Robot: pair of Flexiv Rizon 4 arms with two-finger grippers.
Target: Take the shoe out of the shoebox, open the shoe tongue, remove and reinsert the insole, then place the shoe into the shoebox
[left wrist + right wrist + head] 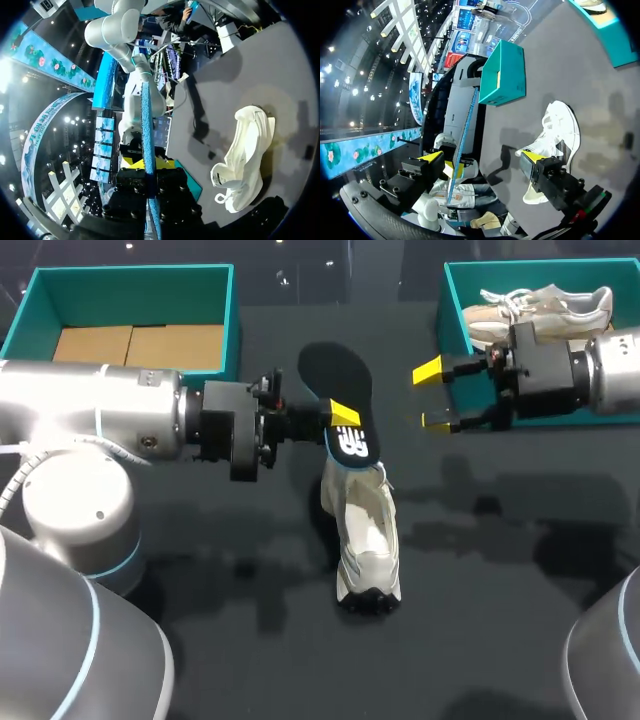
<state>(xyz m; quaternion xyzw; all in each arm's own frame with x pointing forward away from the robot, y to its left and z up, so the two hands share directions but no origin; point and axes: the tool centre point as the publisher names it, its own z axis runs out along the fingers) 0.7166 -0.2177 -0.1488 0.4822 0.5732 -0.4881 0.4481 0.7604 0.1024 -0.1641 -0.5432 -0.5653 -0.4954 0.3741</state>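
Near the middle of the dark table, the white shoe is being left unheld, opening upward. The black insole is being pinched near the middle of its length by the left gripper, whose fingers are pressed against both of its faces. One end of the insole is being held over one end of the shoe; whether they touch cannot be told. The right gripper is being held wide apart and empty, near the insole but clear of it. Reinsertion is being judged risky. The insole, being gripped edge-on, could be twisted or dropped, and the unheld shoe could be pushed aside.
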